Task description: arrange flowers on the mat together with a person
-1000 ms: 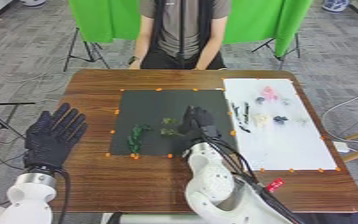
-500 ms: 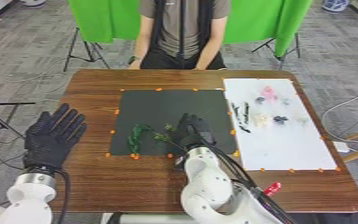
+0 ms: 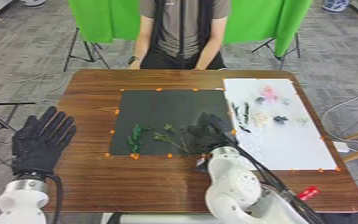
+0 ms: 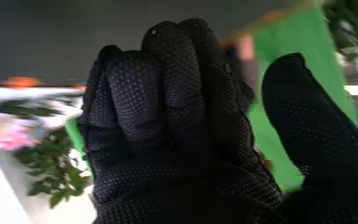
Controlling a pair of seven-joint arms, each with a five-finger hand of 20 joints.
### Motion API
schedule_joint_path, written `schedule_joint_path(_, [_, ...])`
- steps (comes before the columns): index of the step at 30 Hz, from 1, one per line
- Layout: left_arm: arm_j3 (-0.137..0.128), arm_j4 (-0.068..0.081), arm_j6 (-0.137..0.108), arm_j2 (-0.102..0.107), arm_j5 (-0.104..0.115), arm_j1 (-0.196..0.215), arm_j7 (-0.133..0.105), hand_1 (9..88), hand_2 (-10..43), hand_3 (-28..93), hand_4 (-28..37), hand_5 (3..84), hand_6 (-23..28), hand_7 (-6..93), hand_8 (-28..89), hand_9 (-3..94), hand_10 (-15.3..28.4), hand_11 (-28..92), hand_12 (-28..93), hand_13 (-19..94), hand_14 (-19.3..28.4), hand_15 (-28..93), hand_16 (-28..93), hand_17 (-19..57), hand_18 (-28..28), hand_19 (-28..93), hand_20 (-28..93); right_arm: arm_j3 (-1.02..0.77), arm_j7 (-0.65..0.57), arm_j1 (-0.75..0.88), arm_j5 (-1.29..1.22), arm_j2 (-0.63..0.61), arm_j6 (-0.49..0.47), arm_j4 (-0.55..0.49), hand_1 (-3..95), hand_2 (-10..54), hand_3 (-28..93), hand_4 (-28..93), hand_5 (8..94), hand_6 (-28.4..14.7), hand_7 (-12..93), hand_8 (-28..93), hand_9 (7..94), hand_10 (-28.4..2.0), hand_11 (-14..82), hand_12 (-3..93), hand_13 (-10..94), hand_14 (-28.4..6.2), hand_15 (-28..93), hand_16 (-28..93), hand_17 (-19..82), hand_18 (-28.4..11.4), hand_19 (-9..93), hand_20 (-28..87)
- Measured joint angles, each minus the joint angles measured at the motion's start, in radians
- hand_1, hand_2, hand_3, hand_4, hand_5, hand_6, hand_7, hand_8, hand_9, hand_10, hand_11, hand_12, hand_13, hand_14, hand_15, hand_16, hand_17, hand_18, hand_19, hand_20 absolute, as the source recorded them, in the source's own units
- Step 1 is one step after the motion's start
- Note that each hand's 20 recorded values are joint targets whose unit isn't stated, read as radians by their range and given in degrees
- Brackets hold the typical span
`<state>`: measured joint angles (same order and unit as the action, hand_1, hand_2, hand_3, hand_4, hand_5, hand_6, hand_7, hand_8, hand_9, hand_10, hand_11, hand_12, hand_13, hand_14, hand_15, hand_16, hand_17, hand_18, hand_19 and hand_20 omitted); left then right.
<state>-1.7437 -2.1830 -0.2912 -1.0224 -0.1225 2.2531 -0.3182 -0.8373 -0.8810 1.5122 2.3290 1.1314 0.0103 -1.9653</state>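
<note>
Black gloves cover both hands in front of us. In the head view, the left hand [image 3: 42, 145] is at the left edge of the brown desk [image 3: 87, 190], its fingers straight and spread, holding nothing we can see. The right hand [image 3: 209, 134] is at the right edge of the black mat [image 3: 158, 107]. From above, we see a dark green sprig [image 3: 135, 139] lying on that mat, with a lighter leafy stem [image 3: 167, 137] between it and the right hand. On the white mat [image 3: 291, 150] we find dark stems [image 3: 244, 117], a pink flower [image 3: 269, 93], a cream flower [image 3: 261, 119] and a dark blue flower [image 3: 280, 120]. The right wrist view gives us the right hand's fingers close up: nearly straight, side by side, slightly bent, the thumb well apart, with nothing between. It also shows us green leaves [image 4: 60, 175] near something pink.
</note>
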Motion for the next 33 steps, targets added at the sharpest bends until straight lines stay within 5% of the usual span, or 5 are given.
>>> schedule_joint_path(8, [0.006,0.01,0.033,0.001,0.034,-0.003,-0.024,31.8,11.3,73,-28.3,40.7,7.4,19.8,-12,36.0,15.2,20,9,25,15.0,35,-9,-5.4,13.3,34,12,-0.027,0.022,0.025,-0.03,-0.001,-0.048,-0.018,28.1,13.6,65,-15,78.1,-4.3,17,-9,72.2,-19.4,45.2,36.6,55,-22.3,71,39,25,-28.4,82,24])
schedule_joint_path(22, [0.022,0.034,0.048,0.012,0.035,-0.041,-0.01,31.8,11.1,73,-28.3,40.5,7.2,19.6,-12,36.1,15.2,20,9,26,15.0,34,-8,-5.5,13.5,34,12,0.051,0.068,0.001,-0.076,0.02,-0.051,-0.02,28.0,13.7,66,-15,77.5,-4.4,17,-9,71.8,-19.5,44.5,36.2,55,-22.2,71,39,24,-28.3,81,25])
schedule_joint_path(33, [0.02,0.035,0.049,0.012,0.037,-0.043,-0.005,31.8,11.2,73,-28.3,40.5,7.2,19.5,-12,36.1,15.1,19,9,26,15.1,34,-8,-5.4,13.5,33,12,0.056,0.074,-0.001,-0.109,0.039,-0.054,-0.018,28.0,13.7,66,-15,77.1,-4.4,17,-9,72.0,-19.3,44.1,35.5,55,-22.0,71,38,24,-28.3,81,25])
